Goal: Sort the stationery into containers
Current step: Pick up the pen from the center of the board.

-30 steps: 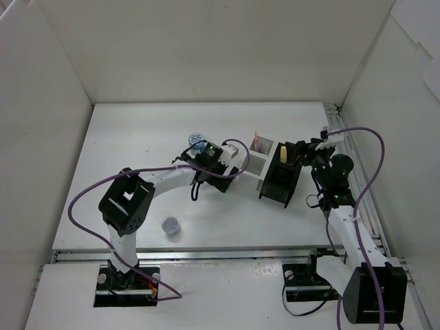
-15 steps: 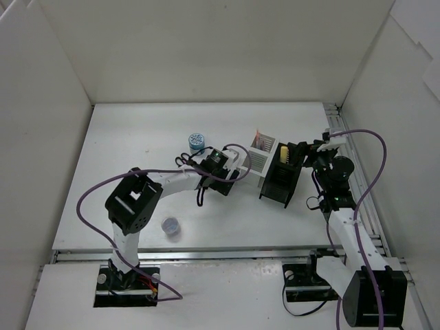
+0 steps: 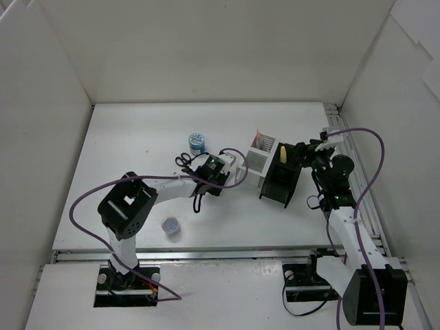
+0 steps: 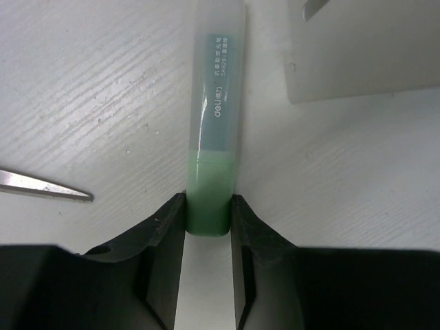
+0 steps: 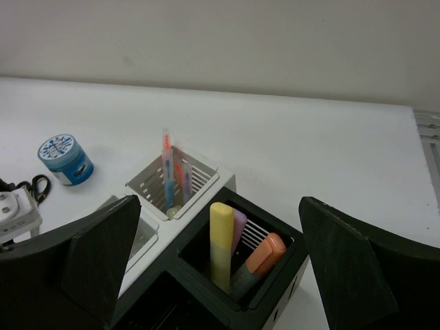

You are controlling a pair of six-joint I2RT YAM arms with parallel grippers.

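while the left gripper [image 4: 208,218] is pinching the green end of a green marker [image 4: 217,103] between its fingers, the marker is lying flat on the table [image 4: 103,82], pointing past a corner of the white mesh organizer [image 4: 364,48]. the tip of the scissors [image 4: 41,185] is lying just to its left. the right gripper [image 3: 301,152] is hovering beside the black mesh pen holder [image 5: 275,297], fingers spread wide and gripping nothing. a yellow marker [image 5: 220,240], a purple marker [image 5: 238,225] and an orange marker [image 5: 265,253] are standing inside that holder. thin pens [image 5: 168,175] are leaning in a far organizer compartment. the blue tin [image 3: 196,143] is sitting just behind the scissors, and the purple jar [image 3: 171,225] is sitting well apart, near the left arm's base.
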